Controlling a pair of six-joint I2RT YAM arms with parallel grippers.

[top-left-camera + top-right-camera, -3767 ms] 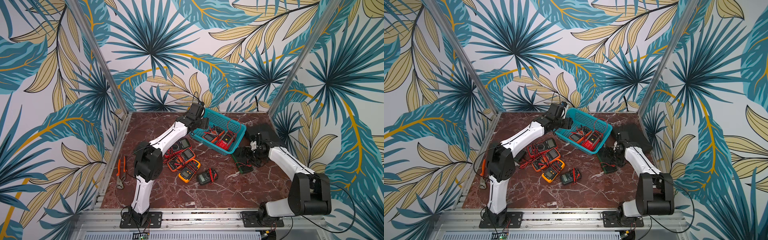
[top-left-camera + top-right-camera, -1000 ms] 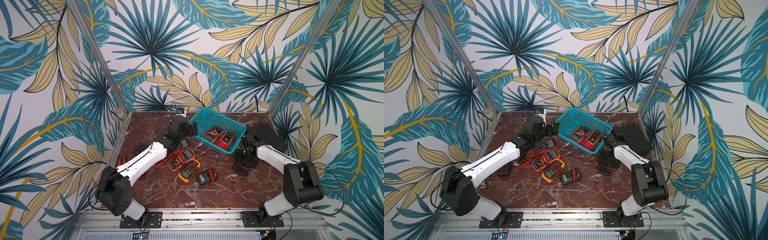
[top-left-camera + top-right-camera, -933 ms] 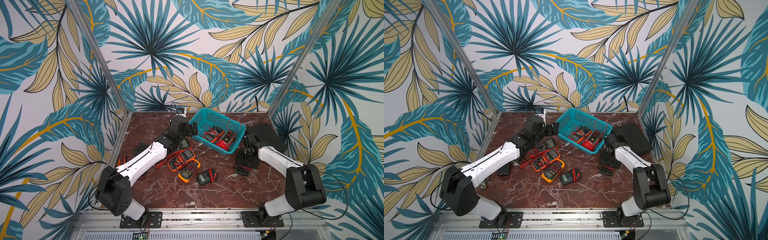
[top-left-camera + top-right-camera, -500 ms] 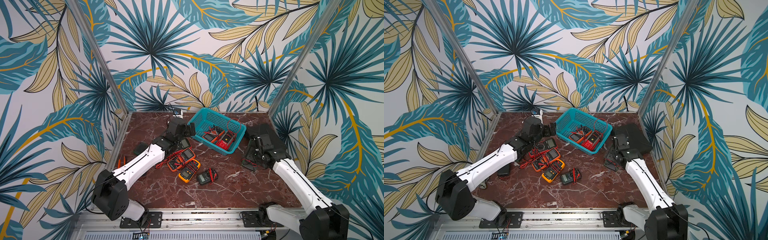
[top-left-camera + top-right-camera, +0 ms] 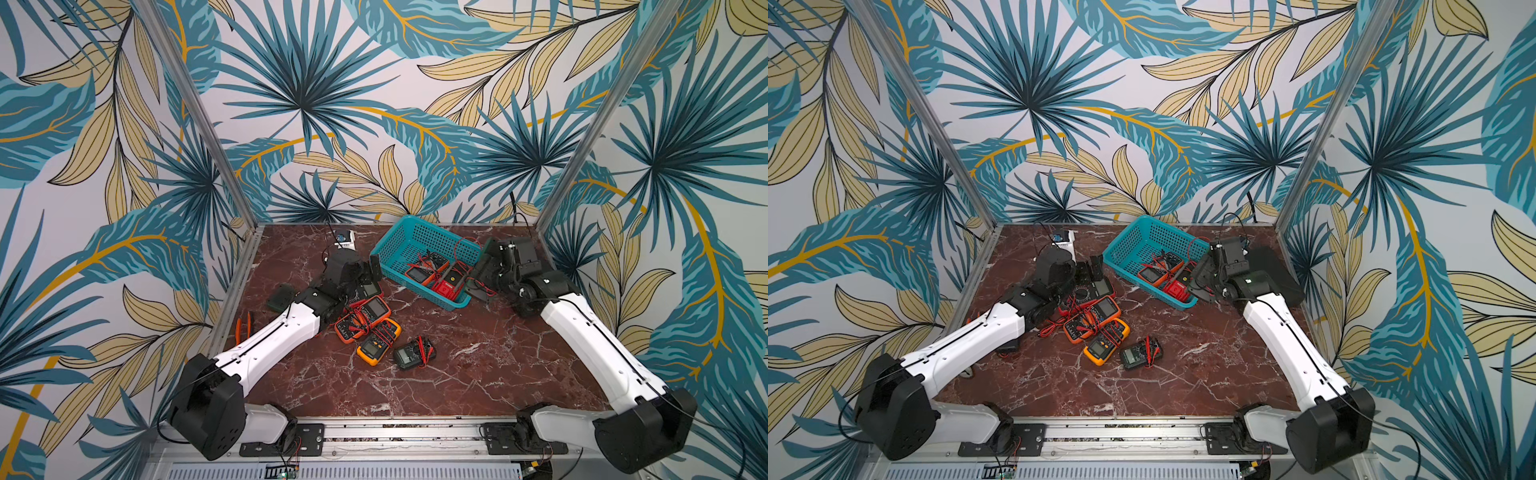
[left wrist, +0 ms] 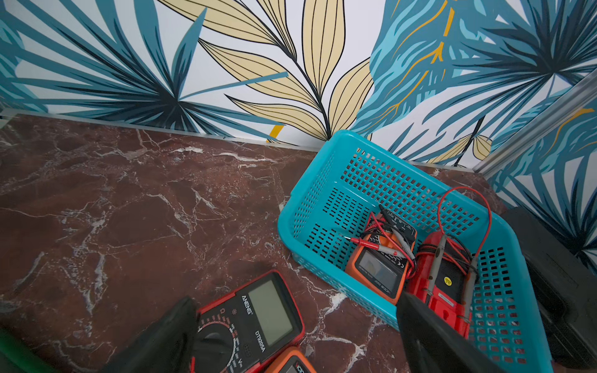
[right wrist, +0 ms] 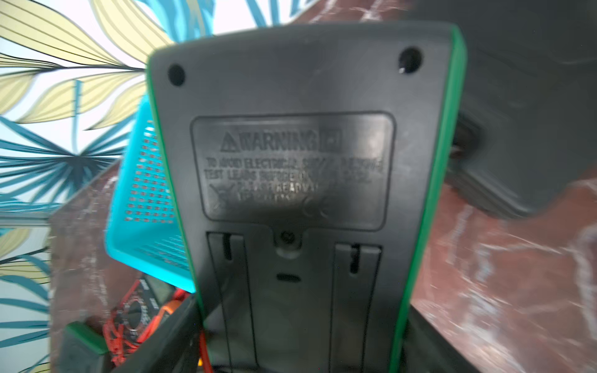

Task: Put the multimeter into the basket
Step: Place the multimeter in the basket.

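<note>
The right jaws pinch a green-edged multimeter (image 7: pixel 290 193), with the basket (image 7: pixel 145 200) just beside them. The left jaws stand spread, a red meter (image 6: pixel 258 319) beneath them on the worktop (image 6: pixel 129 210).

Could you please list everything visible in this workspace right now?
Teal perforated plastic basket: one, teal, rear of red marble table.
Multimeters in basket: at least two, orange multimeter, red multimeter.
Loose multimeters: about four, red-black multimeter, one orange, yellow-orange, dark; centre-left cluster.
Green-edged black multimeter: one, held beside basket.
Orange-handled pliers: one, left edge.
Black case: one, right rear.
Dark green block: one, left.
Left gripper: one, black, open above red-black multimeter.
Right gripper: one, black, shut on green-edged multimeter.
</note>
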